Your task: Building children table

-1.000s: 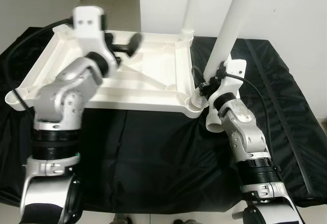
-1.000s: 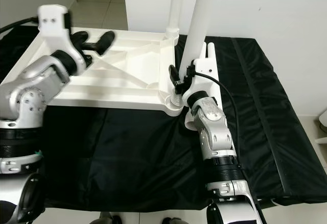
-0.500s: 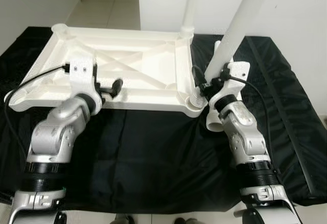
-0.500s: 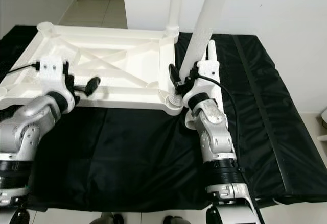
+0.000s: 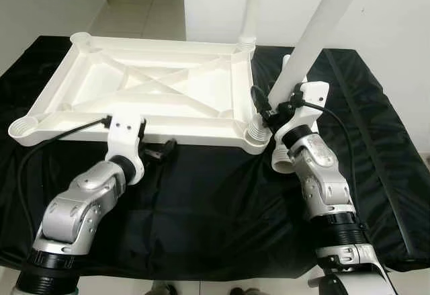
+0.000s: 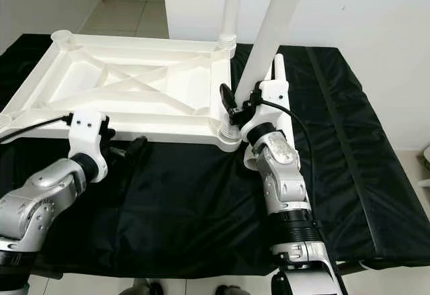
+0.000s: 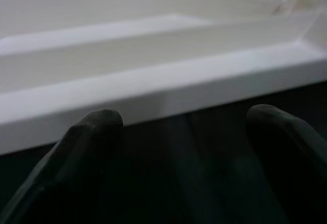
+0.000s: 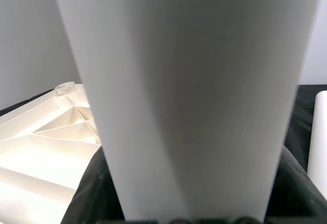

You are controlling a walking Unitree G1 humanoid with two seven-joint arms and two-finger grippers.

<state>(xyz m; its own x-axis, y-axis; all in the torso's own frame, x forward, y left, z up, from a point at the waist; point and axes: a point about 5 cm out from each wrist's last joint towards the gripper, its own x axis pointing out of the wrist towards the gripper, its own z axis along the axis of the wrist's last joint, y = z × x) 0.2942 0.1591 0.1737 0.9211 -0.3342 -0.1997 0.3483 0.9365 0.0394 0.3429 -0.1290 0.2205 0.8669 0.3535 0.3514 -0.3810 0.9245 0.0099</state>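
Item: white plastic children's table top [image 5: 158, 87], lying upside down on a black-covered tabletop [image 5: 201, 201], upper left and centre of the head views, ribbed underside up, round leg sockets at the corners. One leg [image 6: 232, 6] already stands in the far right socket, top centre of frame. Second leg [image 5: 316, 39], a long white tube, leans from the upper right down to the near right socket [image 5: 257, 132]; a further white tube [image 6: 277, 70] lies on the black cover just beside the right arm. Handling, as a judgement: hollow moulded plastic, light and stiff, smooth enough to slip in a pinch; the long leg will lever hard against a hold low on its shaft, so take it near the socket end and steady the slab by its rim. Right pincer [image 5: 281, 107]: pressed onto the leaning leg near its lower end, the tube standing between its black fingers in the right wrist view. Left pincer [image 5: 161, 152]: fingers [image 7: 97, 132] spread, holding nothing, low over the black cover just before the slab's near rim, apart from it.
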